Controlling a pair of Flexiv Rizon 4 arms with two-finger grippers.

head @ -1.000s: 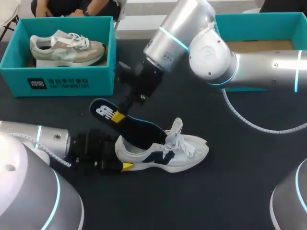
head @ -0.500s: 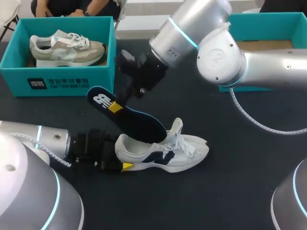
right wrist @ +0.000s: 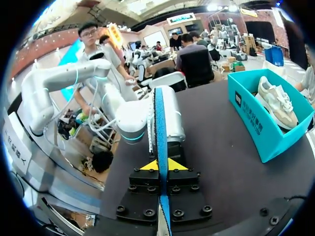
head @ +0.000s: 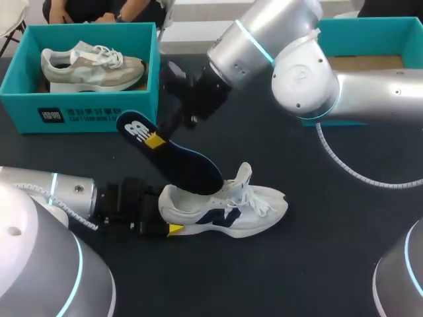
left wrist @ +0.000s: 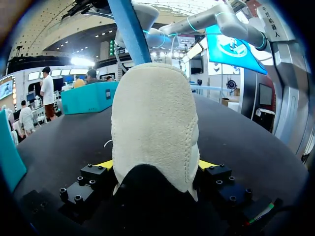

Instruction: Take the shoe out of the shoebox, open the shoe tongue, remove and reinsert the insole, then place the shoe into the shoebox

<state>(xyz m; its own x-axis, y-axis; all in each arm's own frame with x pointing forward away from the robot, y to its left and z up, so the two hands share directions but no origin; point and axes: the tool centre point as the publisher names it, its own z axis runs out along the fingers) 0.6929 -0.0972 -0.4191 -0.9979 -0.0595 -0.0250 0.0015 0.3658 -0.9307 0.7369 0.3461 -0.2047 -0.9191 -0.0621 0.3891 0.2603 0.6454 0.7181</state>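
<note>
Head view: the right gripper (head: 156, 140) is clamped on the raised heel end of the insole (head: 178, 158). Its toe end is out of the shoe (head: 228, 210) on the table (head: 344, 251), in plain view above the opening. Left wrist view: the left gripper (left wrist: 156, 166) is clamped across the heel of the shoe (left wrist: 155, 123), and a snagged toe end could drag the shoe out of this hold. Right wrist view: the insole (right wrist: 160, 132) runs edge-on through the grip, so thin a hold that it may slip under a twisting load.
</note>
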